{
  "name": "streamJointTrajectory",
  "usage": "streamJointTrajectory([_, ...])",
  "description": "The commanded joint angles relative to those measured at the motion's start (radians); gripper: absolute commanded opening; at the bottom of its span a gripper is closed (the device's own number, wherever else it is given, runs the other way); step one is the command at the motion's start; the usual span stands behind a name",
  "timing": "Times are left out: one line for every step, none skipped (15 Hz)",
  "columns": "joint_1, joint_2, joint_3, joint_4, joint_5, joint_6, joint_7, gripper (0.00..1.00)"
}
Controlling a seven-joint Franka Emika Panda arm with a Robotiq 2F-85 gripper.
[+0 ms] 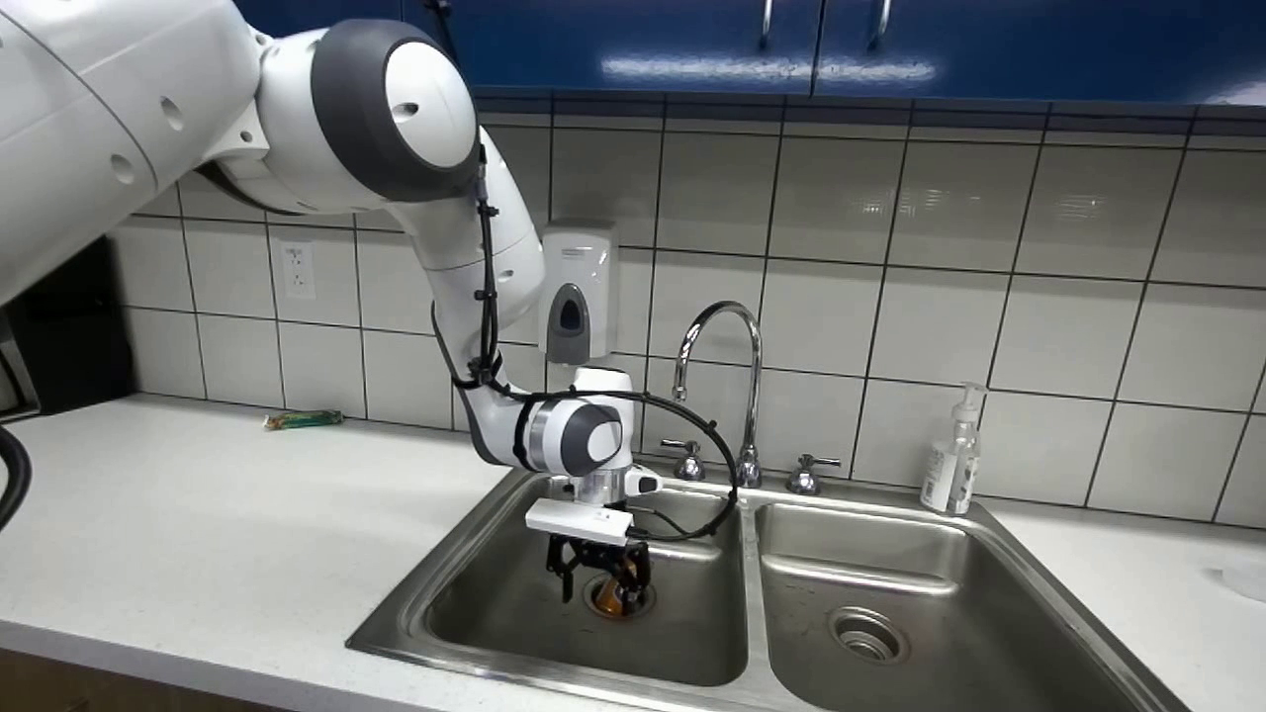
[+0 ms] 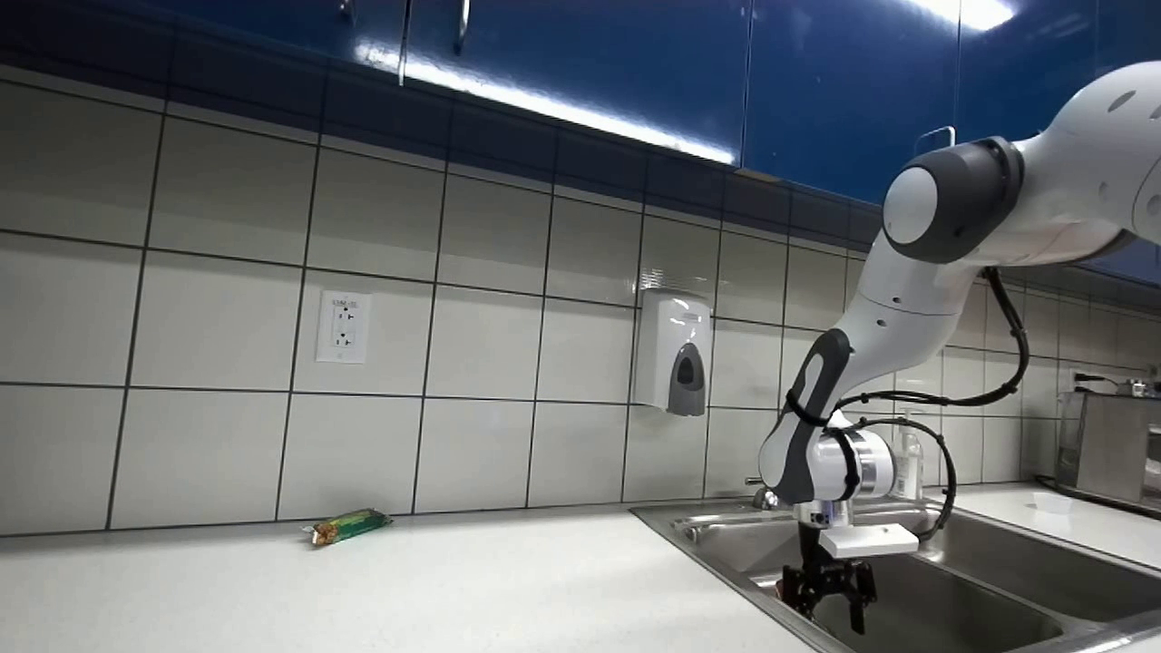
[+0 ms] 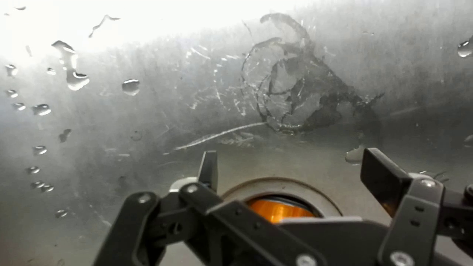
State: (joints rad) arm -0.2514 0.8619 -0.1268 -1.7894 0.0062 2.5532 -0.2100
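In the wrist view we find the gripper (image 3: 293, 166) low in the frame, its black fingers (image 3: 384, 181) spread wide, one left of centre and one toward the right, with nothing clasped between them that we can see. Beyond the gap, slightly toward its left side, is an amber container (image 3: 279, 210): only a curved, streaked slice shows, within the ring of the steel drain (image 3: 273, 186), and the gripper itself hides the rest. In an exterior view, at bottom centre, the one white arm (image 1: 450, 232) hangs the gripper down into the left-hand basin (image 1: 495, 618). There the container shows over the drain, just beside or behind the finger toward the frame's right; we cannot tell whether they touch. Its long axis looks to us to lean from lower left to upper right, though too little is visible to say which end is its top. Farther out, a chrome faucet (image 1: 755, 396) curves up behind, right of centre; a clear pump bottle (image 1: 954, 455) stands at the right; and a wall soap dispenser (image 1: 569, 311) hangs near the middle. In both exterior views a green packet (image 1: 303, 419) lies on the counter at left.
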Motion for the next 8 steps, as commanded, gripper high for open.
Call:
streamJointTrajectory([0.030,-0.039,0.009,-0.027,-0.044,-0.060,0.005,1.00])
streamJointTrajectory([0.040,-0.057,0.015,-0.042,-0.045,-0.066,0.007,1.00])
streamJointTrajectory([0.045,-0.067,0.021,-0.045,-0.044,-0.072,0.003,1.00])
streamJointTrajectory([0.052,-0.082,0.026,-0.057,-0.042,-0.070,0.001,1.00])
streamJointTrajectory([0.060,-0.092,0.027,-0.062,-0.044,-0.073,0.003,1.00])
streamJointTrajectory([0.065,-0.104,0.030,-0.069,-0.042,-0.076,0.005,1.00])
streamJointTrajectory([0.067,-0.119,0.034,-0.079,-0.039,-0.072,0.000,1.00])
streamJointTrajectory([0.070,-0.134,0.036,-0.091,-0.037,-0.066,-0.001,1.00])
